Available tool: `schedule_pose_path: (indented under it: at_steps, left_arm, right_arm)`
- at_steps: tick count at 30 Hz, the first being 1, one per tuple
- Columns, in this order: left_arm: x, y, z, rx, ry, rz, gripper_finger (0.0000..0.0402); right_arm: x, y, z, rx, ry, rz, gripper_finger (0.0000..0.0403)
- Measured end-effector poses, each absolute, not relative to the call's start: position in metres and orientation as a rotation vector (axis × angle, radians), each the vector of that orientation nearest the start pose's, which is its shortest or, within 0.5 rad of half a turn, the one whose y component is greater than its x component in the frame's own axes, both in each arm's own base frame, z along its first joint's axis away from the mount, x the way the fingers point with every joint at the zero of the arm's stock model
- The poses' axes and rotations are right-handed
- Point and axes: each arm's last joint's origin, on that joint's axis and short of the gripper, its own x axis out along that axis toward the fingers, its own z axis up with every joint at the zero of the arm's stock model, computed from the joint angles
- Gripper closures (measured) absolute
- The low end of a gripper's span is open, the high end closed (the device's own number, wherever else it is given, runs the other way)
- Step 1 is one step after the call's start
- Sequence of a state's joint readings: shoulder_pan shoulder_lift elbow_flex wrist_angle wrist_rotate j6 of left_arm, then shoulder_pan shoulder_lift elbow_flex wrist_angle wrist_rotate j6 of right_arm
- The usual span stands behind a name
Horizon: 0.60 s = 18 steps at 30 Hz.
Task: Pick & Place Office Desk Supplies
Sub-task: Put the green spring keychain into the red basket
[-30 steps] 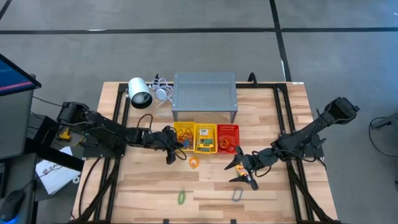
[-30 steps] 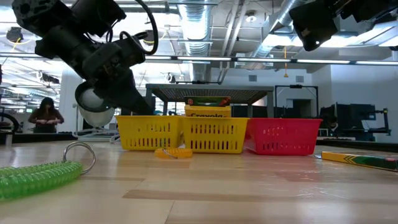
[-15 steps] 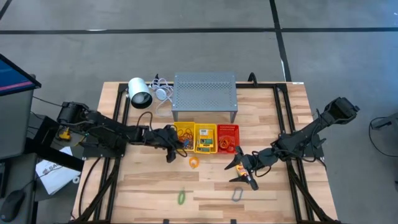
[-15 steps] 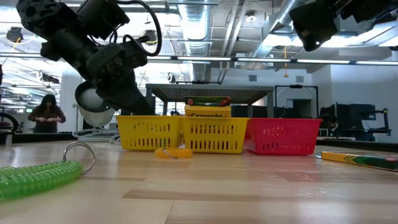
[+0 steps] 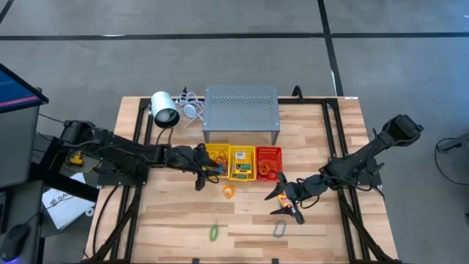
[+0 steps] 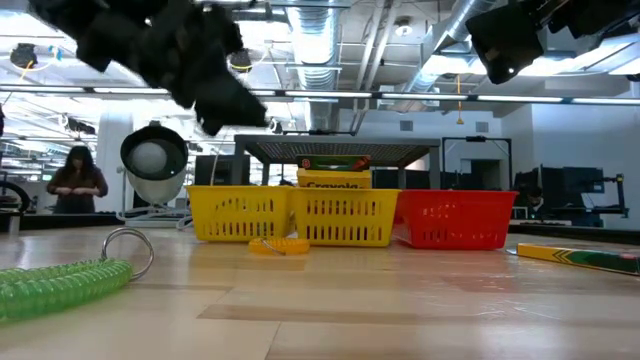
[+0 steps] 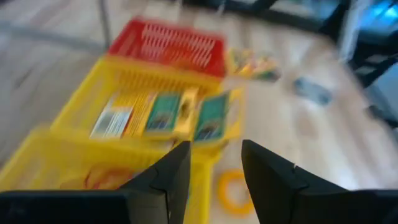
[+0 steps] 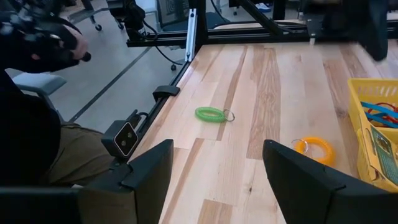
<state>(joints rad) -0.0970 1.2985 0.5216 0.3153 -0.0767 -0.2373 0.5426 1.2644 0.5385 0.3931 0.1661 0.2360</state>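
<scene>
Left gripper (image 5: 201,167): I see it raised over the first yellow basket (image 5: 217,158), fingers parted, holding nothing. Rubber bands (image 7: 104,178) lie inside that basket. Second yellow basket (image 5: 242,163): I count several crayon boxes (image 7: 163,114) lying in it. Red basket (image 5: 268,164): an orange item shows inside; I cannot tell what. Orange ring (image 5: 229,192) rests on the table just before the yellow baskets. Green coil ring (image 5: 214,232) and grey clip (image 5: 279,230) lie nearer the front edge. Right gripper (image 5: 284,202): I see it high over the table beside a crayon box (image 6: 578,257), fingers spread, empty.
</scene>
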Motion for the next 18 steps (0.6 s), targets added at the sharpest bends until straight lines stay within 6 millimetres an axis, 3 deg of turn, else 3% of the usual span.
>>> schedule_pose_path:
  at_steps: [5,14,18]
  left_arm:
    - [0.249,-0.044,0.205,-0.137,0.406,-0.098,0.0262]
    - [0.255,-0.113,0.224,-0.015,0.449,-0.224,0.0264]
    - [0.268,-0.142,0.221,0.094,0.553,-0.236,0.0265]
  right_arm:
    - [0.220,0.127,0.206,0.116,0.355,0.334,0.0159]
    - [0.221,0.127,0.207,0.117,0.348,0.332,0.0159]
    - [0.222,0.125,0.207,0.118,0.343,0.326,0.0159]
